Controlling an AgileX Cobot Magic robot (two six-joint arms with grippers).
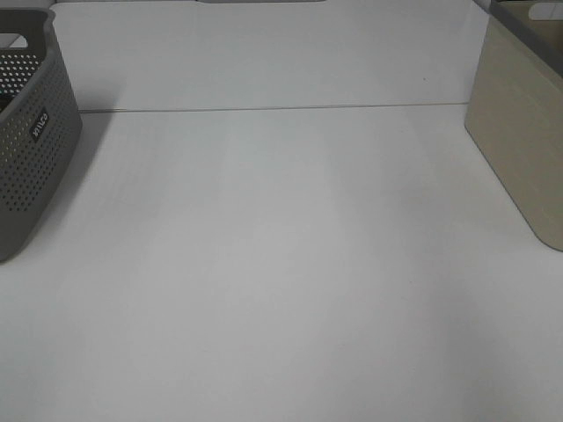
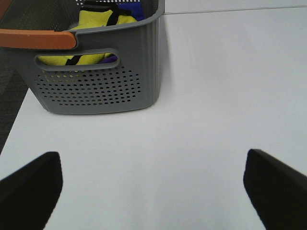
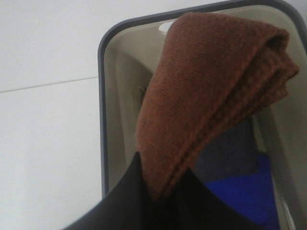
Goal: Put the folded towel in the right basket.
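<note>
My right gripper (image 3: 160, 189) is shut on a folded brown towel (image 3: 211, 91), which hangs over the open top of the beige right basket (image 3: 108, 110). Blue and grey cloths (image 3: 240, 182) lie inside that basket. In the exterior high view only the beige basket's side (image 1: 515, 141) shows at the right edge; neither gripper nor the towel shows there. My left gripper (image 2: 153, 187) is open and empty above the white table, its two dark fingers (image 2: 31, 184) spread wide.
A grey perforated basket (image 2: 96, 81) with an orange handle holds yellow and blue cloths; it stands at the left edge in the exterior high view (image 1: 31, 141). The white table (image 1: 281, 264) spans between the two baskets.
</note>
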